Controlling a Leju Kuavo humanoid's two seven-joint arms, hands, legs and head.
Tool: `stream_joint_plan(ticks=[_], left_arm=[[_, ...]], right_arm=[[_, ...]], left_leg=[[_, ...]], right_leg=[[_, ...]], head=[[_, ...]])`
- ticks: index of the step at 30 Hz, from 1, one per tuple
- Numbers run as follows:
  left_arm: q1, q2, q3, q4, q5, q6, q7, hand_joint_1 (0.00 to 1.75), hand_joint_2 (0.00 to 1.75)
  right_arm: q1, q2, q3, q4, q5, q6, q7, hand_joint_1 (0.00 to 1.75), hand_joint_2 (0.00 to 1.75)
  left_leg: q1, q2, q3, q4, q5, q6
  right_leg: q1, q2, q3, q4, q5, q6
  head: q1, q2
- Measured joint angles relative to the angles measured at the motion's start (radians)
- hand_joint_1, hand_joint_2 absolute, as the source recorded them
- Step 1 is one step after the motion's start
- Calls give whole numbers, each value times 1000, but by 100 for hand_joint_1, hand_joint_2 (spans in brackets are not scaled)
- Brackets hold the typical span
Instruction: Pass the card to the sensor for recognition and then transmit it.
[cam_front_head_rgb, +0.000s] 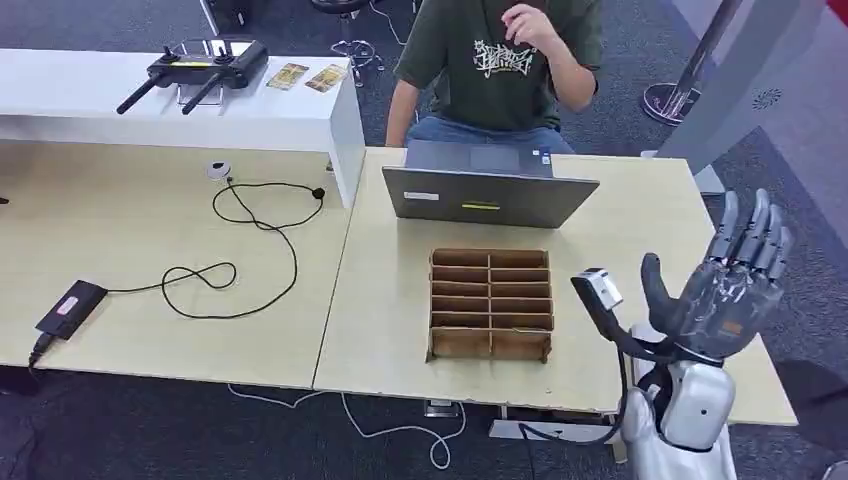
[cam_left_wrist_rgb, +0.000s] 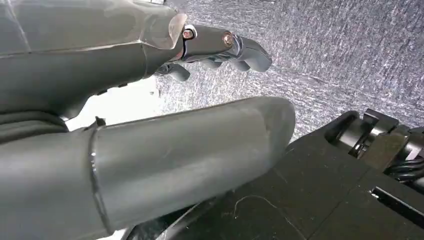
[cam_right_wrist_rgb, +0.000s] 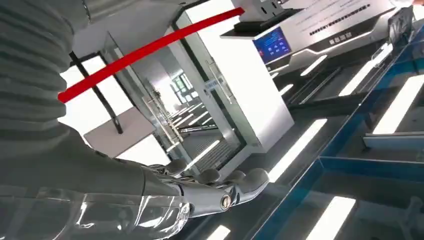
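Two yellowish cards (cam_front_head_rgb: 288, 76) (cam_front_head_rgb: 326, 78) lie side by side on the white raised shelf (cam_front_head_rgb: 150, 105) at the back left. A small white round device (cam_front_head_rgb: 218, 170) with a black cable sits on the left table. My right hand (cam_front_head_rgb: 730, 285) is raised above the right table's front right corner, fingers spread upward, holding nothing. In the right wrist view my right hand (cam_right_wrist_rgb: 200, 195) is stretched out with nothing in it, against the ceiling. My left hand (cam_left_wrist_rgb: 130, 65) hangs over grey carpet, fingers apart, holding nothing.
A wooden divided box (cam_front_head_rgb: 490, 305) stands mid-table in front of a grey laptop (cam_front_head_rgb: 490, 190). A person in a green shirt (cam_front_head_rgb: 500, 60) sits behind the laptop. A black remote controller (cam_front_head_rgb: 205, 62) rests on the shelf. A black adapter (cam_front_head_rgb: 70, 308) and looping cable (cam_front_head_rgb: 240, 250) lie on the left table.
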Motion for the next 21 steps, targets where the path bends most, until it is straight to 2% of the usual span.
stream_joint_plan(ticks=[21], left_arm=[[4, 2, 23, 0, 21, 3, -10, 0, 0]], right_arm=[[159, 0, -41, -95, 2, 6, -31, 0, 175]], left_leg=[[0, 0, 0, 0, 0, 0]], right_leg=[[0, 0, 0, 0, 0, 0]], head=[[0, 0]])
